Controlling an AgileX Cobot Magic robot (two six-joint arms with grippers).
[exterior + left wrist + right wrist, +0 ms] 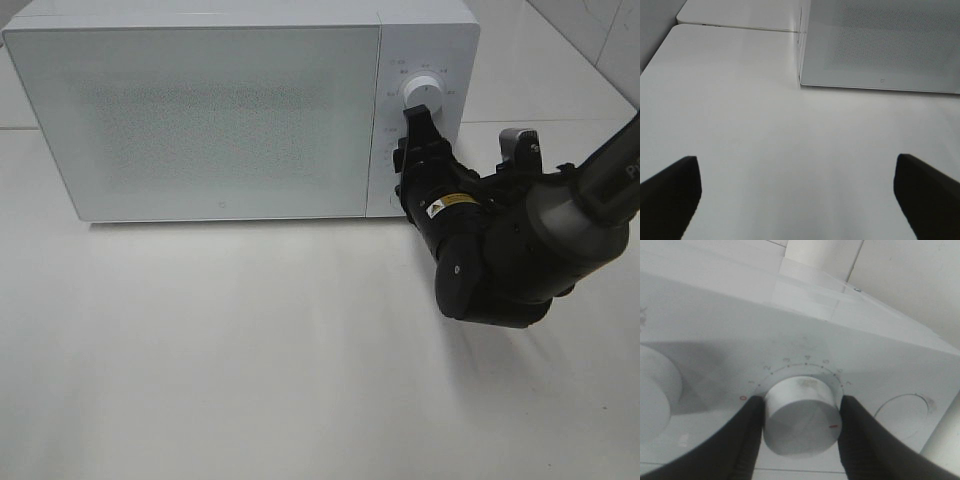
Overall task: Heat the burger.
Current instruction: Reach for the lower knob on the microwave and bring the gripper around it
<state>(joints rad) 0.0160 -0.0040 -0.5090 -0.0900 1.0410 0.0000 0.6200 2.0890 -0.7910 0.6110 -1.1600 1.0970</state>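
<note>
A white microwave [250,12] fills the upper left and centre of the high view, its speckled door [200,120] shut flat against the body, standing on a white table [250,370]. The right gripper [415,135] reaches in from the right edge of that frame to the control panel, just below the upper knob [425,90]. In the right wrist view its two black fingers [752,425] press against opposite sides of the lower knob [800,417], so the pincer is clamped on that knob (a ring of small numerals [807,358] arcs above it, and a red mark [832,426] sits on the knob's face at lower right). The left gripper [797,200] shows only in its own wrist view: its fingers sit in the bottom corners of the frame, spread wide apart over bare table, gripping nothing, with the microwave's corner at upper right. The burger appears in no view, so its place cannot be told.
</note>
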